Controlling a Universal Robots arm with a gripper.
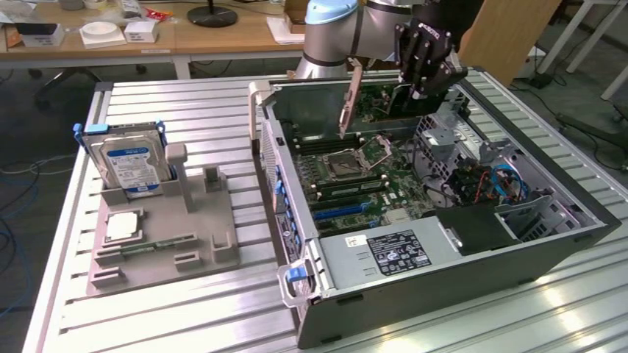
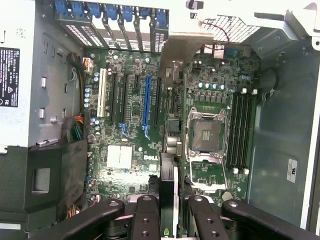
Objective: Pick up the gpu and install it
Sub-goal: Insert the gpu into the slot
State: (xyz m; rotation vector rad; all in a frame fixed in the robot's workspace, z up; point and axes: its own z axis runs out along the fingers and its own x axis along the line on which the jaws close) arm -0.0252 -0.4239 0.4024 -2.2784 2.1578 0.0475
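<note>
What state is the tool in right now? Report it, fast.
Tool: closed on the gpu, holding the card on edge over the open computer case.

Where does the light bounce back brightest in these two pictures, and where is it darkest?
Exterior view: glare patches on the slatted table toward that view's right, the computer case dark along its near wall. Wrist view: the metal frame washed out white, the black shroud darkest.
</note>
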